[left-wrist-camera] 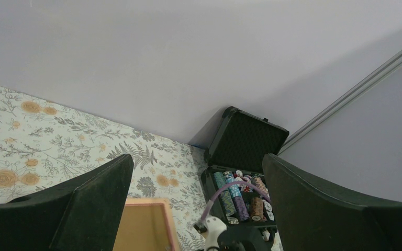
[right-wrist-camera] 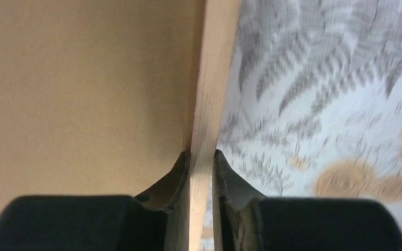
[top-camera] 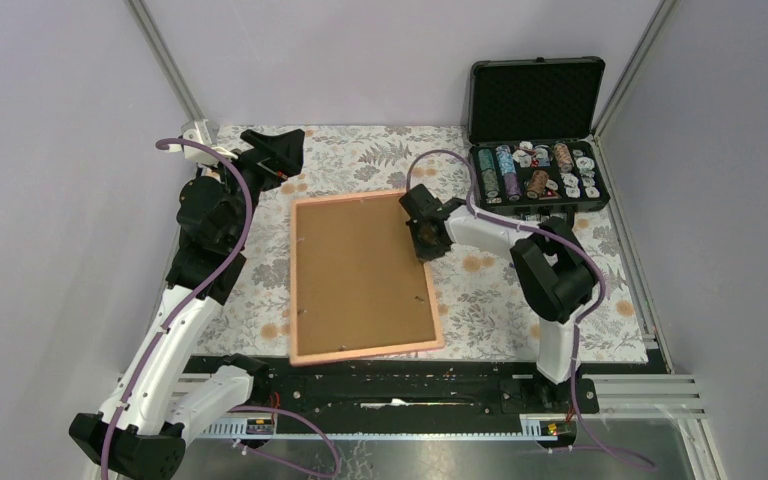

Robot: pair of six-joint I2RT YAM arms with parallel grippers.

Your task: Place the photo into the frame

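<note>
The frame (top-camera: 312, 352) lies back up on the flowered cloth in the middle, its pink border around a brown backing board (top-camera: 360, 270). My right gripper (top-camera: 424, 240) is shut on the frame's right border near its middle; the right wrist view shows the pale border (right-wrist-camera: 209, 104) pinched between both fingers. My left gripper (top-camera: 272, 152) is open and empty, raised beyond the frame's far left corner; the left wrist view shows the far right corner (left-wrist-camera: 149, 222) below the spread fingers. The photo is not in view.
An open black case (top-camera: 535, 105) with several stacks of poker chips stands at the back right, also in the left wrist view (left-wrist-camera: 243, 144). Grey walls close in the table on three sides.
</note>
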